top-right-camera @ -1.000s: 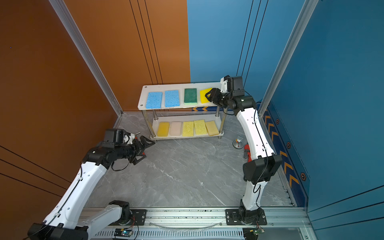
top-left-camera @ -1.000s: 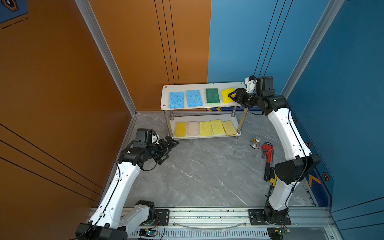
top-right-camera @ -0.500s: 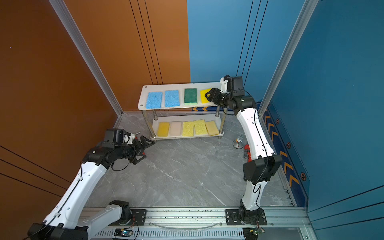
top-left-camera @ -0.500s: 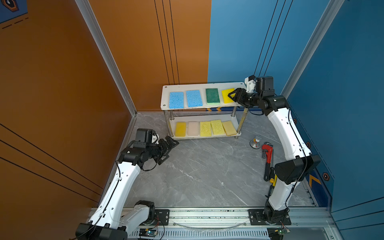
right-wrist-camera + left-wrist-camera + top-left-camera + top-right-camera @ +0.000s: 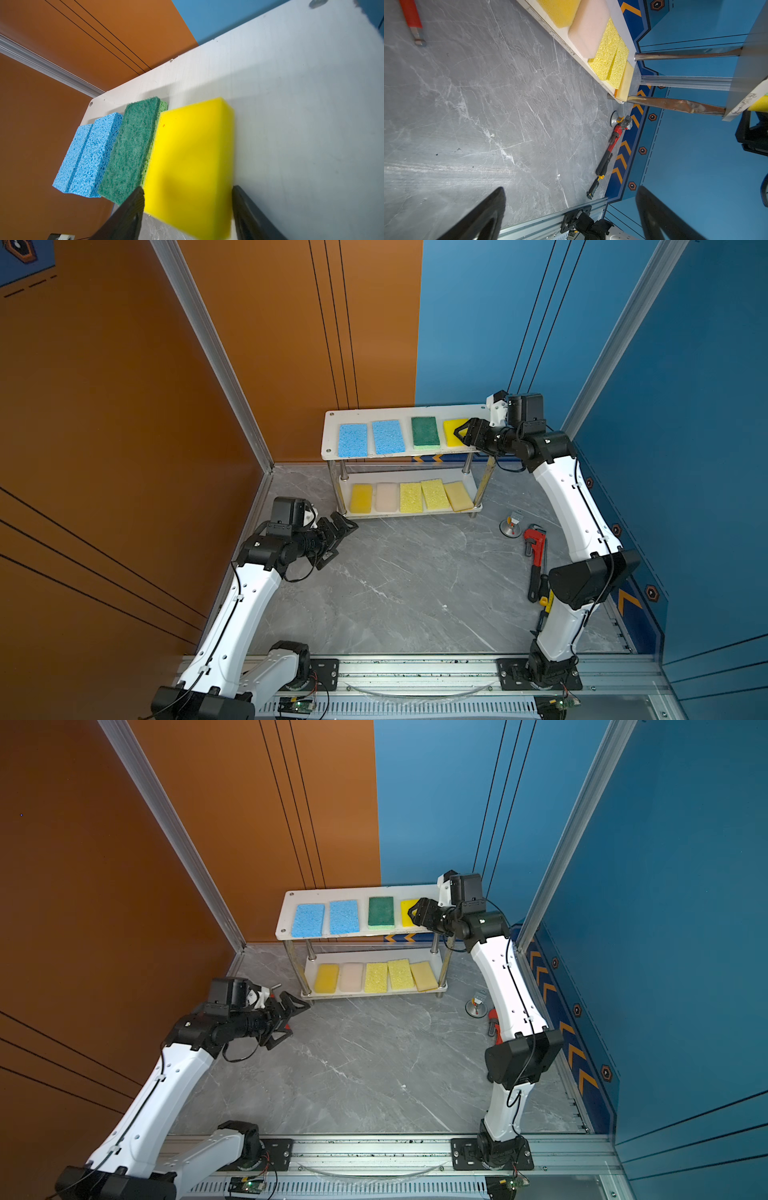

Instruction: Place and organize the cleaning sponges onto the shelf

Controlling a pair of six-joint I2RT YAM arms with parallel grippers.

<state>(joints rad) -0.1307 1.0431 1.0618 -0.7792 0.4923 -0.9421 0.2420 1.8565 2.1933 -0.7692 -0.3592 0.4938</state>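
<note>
At right end of top board (image 5: 291, 93): bright yellow sponge (image 5: 187, 158) is laid flat, just beside dark green sponge (image 5: 133, 149); blue sponges (image 5: 352, 440) (image 5: 388, 436) are lined up further along.
Lower board (image 5: 415, 513): five sponges are set side by side; tan sponge (image 5: 458, 496) and the pale yellow sponge (image 5: 435, 494) next to it are seen slightly skewed.
Task status: all nine sponges are counted on the shelf (image 5: 399, 412); only release and tidying are judged left.
Risk 1: foam may be dragged along by a pad if the pincer is pulled away before both sides are cleared; the sponge would be skewed or slid off the board's end, which is close by.
Risk 2: dark green sponge may be nudged by the nearer finger, since hardly any gap is left there; the row would be spoiled.
Risk 3: shelf may be knocked by the wrist, as the arm is held close to the top board's end.
Right pincer (image 5: 187, 188): jaws are set partly apart, one on each long side of the bright yellow sponge; finger edges are seen flush with the foam, so contact or slight clearance cannot be told; nothing is lifted.
Left pincer (image 5: 571, 193): jaws are spread wide, nothing is held or touched; it is hung over the floor near the shelf's lower corner.
</note>
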